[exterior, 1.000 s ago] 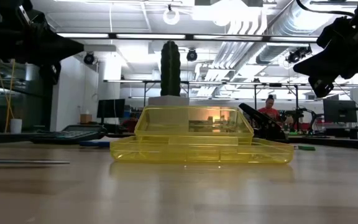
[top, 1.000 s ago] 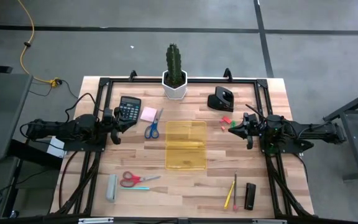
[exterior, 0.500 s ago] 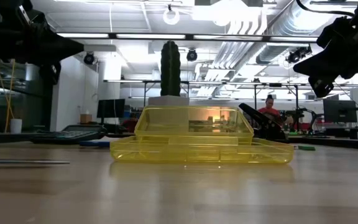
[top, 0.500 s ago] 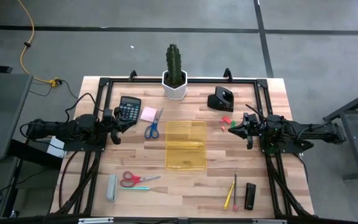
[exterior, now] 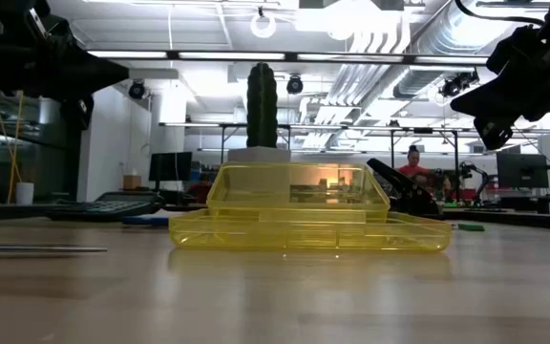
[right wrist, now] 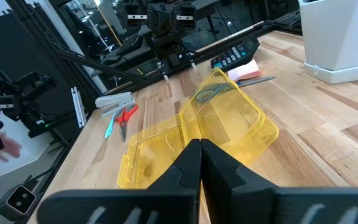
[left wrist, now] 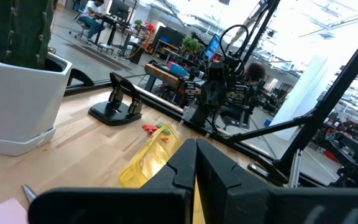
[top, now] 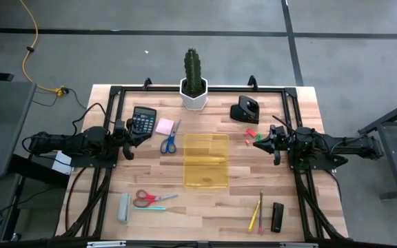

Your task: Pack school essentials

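Both arms are held back above the desk's sides, pointing toward the yellow case (top: 206, 161) that sits open at the middle of the desk (top: 302, 213). The left gripper (top: 131, 140) hangs above the desk on the case's left, its fingers (left wrist: 185, 163) pressed together and holding nothing. The right gripper (top: 273, 143) hangs on the case's right, likewise closed tight and empty, as the right wrist view shows with its fingers (right wrist: 194, 158) meeting.

The case lies flat with both clear halves up; nothing can be made out inside either half.

The school essentials lie around the case. The pink sticky-note pad (top: 164, 126) and the blue-handled scissors (top: 169, 140) lie just left of the case's far half, beside the black calculator (top: 143, 121). The red-handled scissors (top: 147, 198) and the light-blue pen (top: 151, 208) lie left of the case's near end, next to a grey oblong block (top: 123, 208). The tiny red and green pieces (top: 254, 136) lie right of the case, close to the right gripper. The yellow and brown pencils (top: 257, 212) lie to the case's near right, beside a black block (top: 277, 217). A potted cactus (top: 193, 81) stands beyond the case at the desk's far edge.
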Controlling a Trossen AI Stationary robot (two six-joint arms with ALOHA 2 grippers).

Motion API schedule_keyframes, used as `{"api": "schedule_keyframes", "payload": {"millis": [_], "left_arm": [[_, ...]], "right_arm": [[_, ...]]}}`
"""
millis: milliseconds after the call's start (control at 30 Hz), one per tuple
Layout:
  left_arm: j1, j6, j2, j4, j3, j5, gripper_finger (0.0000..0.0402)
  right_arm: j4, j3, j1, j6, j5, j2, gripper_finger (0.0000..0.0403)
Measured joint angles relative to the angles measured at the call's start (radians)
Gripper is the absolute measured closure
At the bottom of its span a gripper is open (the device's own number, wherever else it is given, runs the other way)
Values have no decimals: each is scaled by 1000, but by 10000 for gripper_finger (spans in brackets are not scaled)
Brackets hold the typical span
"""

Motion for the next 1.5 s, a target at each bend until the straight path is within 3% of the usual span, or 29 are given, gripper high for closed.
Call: {"api": "schedule_keyframes", "payload": {"millis": [267,400,500,600,767,900,1000,1100,1200,1300,1500], "left_arm": [[0,0,0,0,0,0,401],[0,0,0,0,0,0,401],[0,0,0,0,0,0,401],[0,0,0,0,0,0,401],[0,0,0,3,0,-5,401],[0,0,0,10,0,-13,401],[0,-1,0,34,0,-42,401],[0,-71,0,96,0,-63,401],[7,-152,20,264,0,-137,401],[12,-112,60,390,38,-86,401],[14,89,257,167,293,-48,401]], "right_arm": [[0,0,0,-30,1,0,402],[28,-1,0,-9,51,0,402],[194,-2,0,142,114,0,402],[426,-1,0,227,265,-1,402],[731,-1,-3,163,525,0,402],[877,29,-23,28,461,21,402],[802,105,-33,-28,379,61,402],[651,197,-33,-57,368,128,402],[524,290,-33,-45,368,213,403],[425,374,-33,-11,368,308,403],[335,502,-33,-35,368,488,403]]}}
